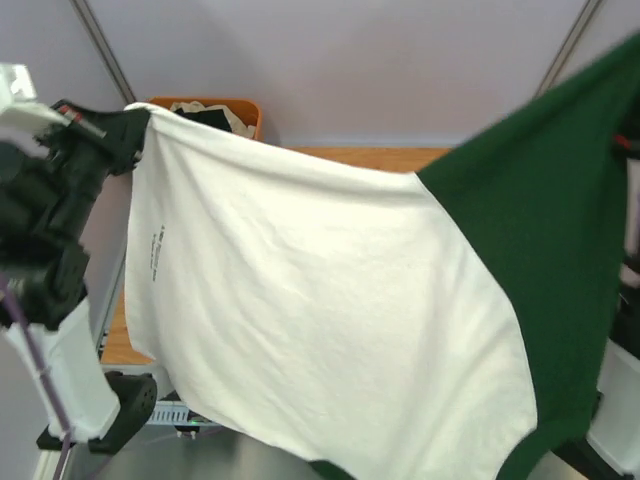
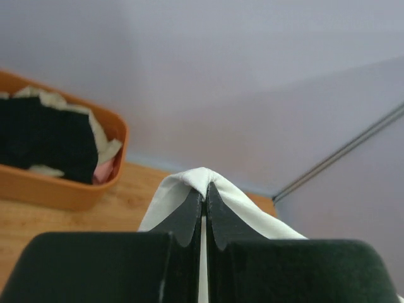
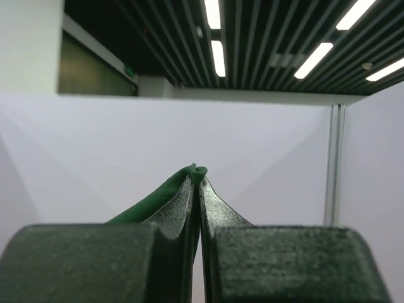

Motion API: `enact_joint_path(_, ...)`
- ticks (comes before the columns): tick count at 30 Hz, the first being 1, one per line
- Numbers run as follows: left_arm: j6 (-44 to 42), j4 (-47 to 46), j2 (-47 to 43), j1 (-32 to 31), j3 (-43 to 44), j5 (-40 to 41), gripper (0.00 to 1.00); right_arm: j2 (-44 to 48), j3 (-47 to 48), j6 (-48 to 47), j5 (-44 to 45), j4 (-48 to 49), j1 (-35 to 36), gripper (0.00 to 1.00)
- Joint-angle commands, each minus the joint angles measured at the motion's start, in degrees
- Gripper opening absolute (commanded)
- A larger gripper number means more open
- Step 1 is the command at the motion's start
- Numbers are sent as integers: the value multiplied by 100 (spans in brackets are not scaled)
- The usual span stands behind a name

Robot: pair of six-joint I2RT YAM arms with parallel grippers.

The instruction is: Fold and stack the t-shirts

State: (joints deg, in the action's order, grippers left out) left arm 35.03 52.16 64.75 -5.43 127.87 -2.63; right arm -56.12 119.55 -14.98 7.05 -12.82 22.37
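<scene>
The white t-shirt [image 1: 310, 300] with a dark green sleeve [image 1: 560, 220] hangs spread in the air between both arms and fills most of the top view. A small black print shows near its left edge. My left gripper [image 1: 135, 130] is shut on its white upper left corner; in the left wrist view the white cloth [image 2: 201, 180] folds over the closed tips [image 2: 204, 192]. My right gripper is off the right edge of the top view; in the right wrist view it [image 3: 198, 183] is shut on green cloth [image 3: 158, 197].
An orange basket [image 1: 245, 110] stands at the back left of the wooden table [image 1: 370, 157], holding black and beige shirts; it also shows in the left wrist view [image 2: 57, 189]. The hanging shirt hides most of the table.
</scene>
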Motion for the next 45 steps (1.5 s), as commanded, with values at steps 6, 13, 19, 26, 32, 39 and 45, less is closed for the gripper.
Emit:
enact_joint_path(6,593,-949,1189,1228,-2782,-896,0,-3514,-634,1277,-1565,990,-1964,0)
enact_joint_path(13,304,-1982,1865,1246,-4884,-1634,46,-5847,471,1867,-1428,379,-2000,85)
enact_joint_path(19,-119,-1728,2103,1202,-5211,-1496,100,-5614,-517,2595,-978,-80,-1965,91)
enact_joint_path(26,-154,-1402,1190,1062,-5948,-915,100,-3969,-3356,4011,-1459,-344,-1895,92)
enact_joint_path(32,136,-1709,732,1062,-7354,-861,100,-4161,-4396,4337,-2936,-456,-1491,89)
enact_joint_path(39,417,-1824,478,1062,-8173,-879,100,-4435,-4605,4126,-1516,-2014,-1305,89)
enact_joint_path(45,417,-1481,-103,1062,-8463,-378,100,-4188,-5406,4100,-1198,-1909,-1525,88)
